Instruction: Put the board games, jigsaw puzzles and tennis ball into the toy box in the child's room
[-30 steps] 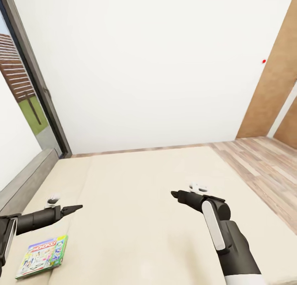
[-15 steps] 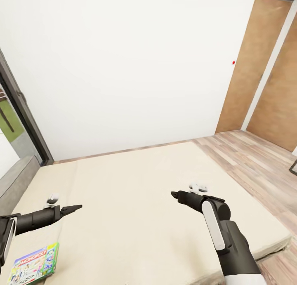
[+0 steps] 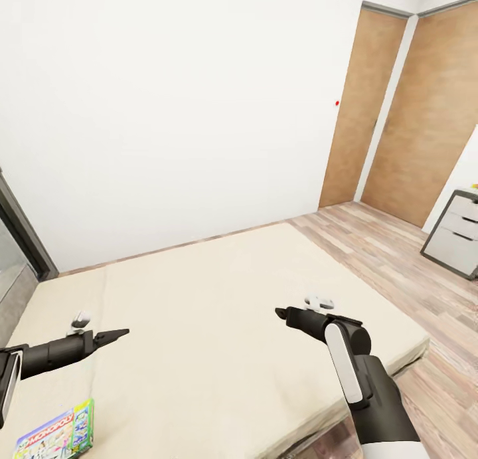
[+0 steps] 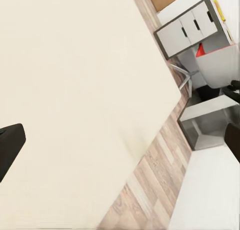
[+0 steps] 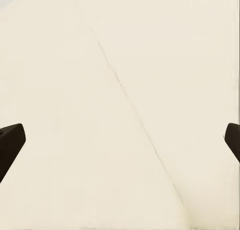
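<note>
Head view, board game on bed, left fingers above

1. Board game — a thin rectangular box with a white-and-green printed cover and a red logo; it is laid flat, face up, on the near left part of the bed and is partly cut off by the picture edge.
2. Bed — a wide, low cream mattress, seen with a faint seam across it.

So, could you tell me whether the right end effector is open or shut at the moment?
Open: the right wrist view shows the right end effector with its fingertips far apart, bare bed between.
</note>
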